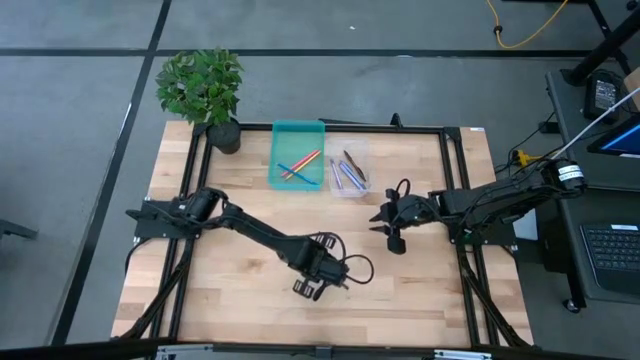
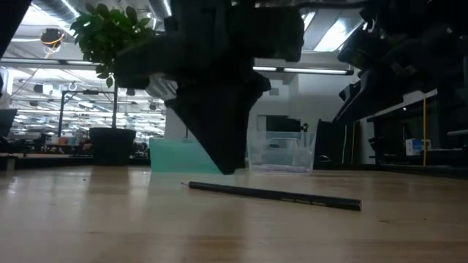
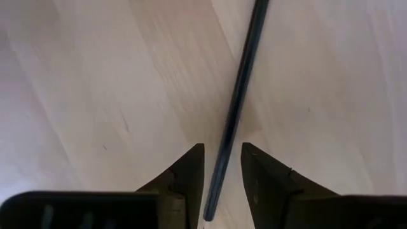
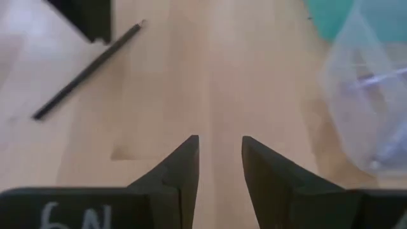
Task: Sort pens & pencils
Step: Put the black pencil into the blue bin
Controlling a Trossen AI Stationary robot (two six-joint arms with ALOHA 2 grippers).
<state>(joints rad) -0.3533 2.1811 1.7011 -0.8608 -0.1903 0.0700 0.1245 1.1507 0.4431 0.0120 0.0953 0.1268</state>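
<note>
A black pencil lies flat on the wooden table, also seen in the low view and the right wrist view. My left gripper stands open over it at the table's near middle, pointing down. Its fingers are on either side of the pencil's shaft and clear of it. My right gripper hangs open and empty at the table's right. Coloured sticks lie in the teal tray, and purple and dark ones in the clear tray.
A potted plant stands at the far left corner. The two trays sit side by side at the far middle. Bare wood lies between the trays and my left gripper. A black frame runs along the table's edges.
</note>
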